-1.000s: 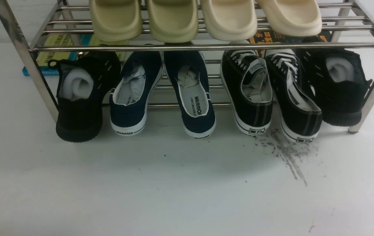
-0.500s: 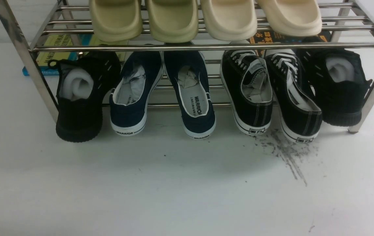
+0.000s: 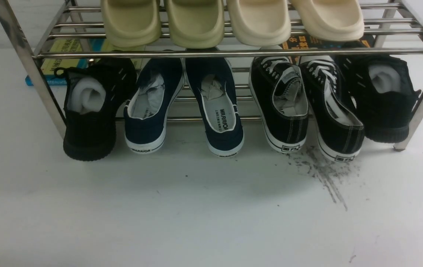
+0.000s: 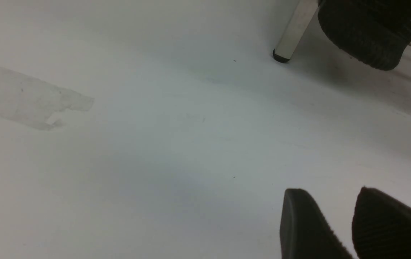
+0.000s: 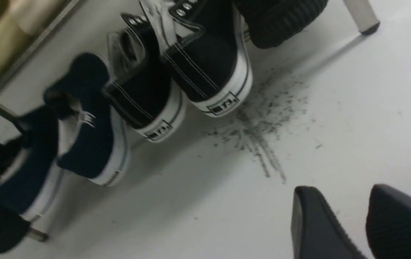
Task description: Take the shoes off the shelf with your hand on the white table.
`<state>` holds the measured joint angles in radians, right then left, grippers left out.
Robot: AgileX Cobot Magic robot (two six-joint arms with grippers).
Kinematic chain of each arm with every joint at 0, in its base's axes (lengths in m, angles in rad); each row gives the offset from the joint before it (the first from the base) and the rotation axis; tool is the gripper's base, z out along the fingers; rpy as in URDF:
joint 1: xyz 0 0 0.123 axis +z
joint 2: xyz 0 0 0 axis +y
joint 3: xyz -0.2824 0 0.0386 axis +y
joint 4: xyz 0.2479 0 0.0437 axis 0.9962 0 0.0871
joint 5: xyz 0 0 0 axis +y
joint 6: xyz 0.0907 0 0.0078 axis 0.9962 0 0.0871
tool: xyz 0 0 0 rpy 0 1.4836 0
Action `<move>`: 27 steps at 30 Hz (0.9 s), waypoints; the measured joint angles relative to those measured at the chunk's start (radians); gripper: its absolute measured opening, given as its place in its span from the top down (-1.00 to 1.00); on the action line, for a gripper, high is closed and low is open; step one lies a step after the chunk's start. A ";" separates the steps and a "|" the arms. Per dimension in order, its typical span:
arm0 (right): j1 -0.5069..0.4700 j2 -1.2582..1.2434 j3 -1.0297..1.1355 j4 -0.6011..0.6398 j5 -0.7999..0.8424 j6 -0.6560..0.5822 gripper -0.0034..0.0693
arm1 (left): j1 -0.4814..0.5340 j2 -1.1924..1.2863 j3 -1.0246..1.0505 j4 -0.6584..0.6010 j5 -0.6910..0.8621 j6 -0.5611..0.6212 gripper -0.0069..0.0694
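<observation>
Right wrist view, right claw (image 5: 342,192) parted, empty, left claw (image 4: 331,194) likewise, shoes (image 5: 205,64) on shelf (image 3: 29,63)

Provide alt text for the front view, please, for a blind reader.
A chrome shelf stands on a white table; its lower tier holds the black lace-up sneakers, heels toward the camera, between navy slip-ons and a black knit shoe. Four pale slides sit on top.

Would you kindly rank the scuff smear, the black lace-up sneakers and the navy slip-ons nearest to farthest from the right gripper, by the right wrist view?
From the right gripper:
1. scuff smear, just ahead on the white table
2. black lace-up sneakers, heels beside the smear
3. navy slip-ons, farther along
</observation>
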<state>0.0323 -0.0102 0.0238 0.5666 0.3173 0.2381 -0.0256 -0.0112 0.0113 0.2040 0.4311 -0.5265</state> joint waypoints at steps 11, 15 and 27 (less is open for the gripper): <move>-0.001 0.005 -0.113 0.012 -0.016 -0.027 0.49 | 0.000 0.000 0.000 0.000 0.000 0.000 0.19; -0.001 0.081 -0.285 -0.096 0.005 -0.088 0.82 | 0.000 0.000 0.000 0.000 0.000 0.000 0.19; -0.001 0.733 -0.722 -0.346 0.649 -0.238 0.92 | 0.000 0.000 0.000 0.001 0.000 0.000 0.19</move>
<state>0.0317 0.7228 -0.6985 0.2209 0.9662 0.0000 -0.0256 -0.0112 0.0113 0.2050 0.4311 -0.5265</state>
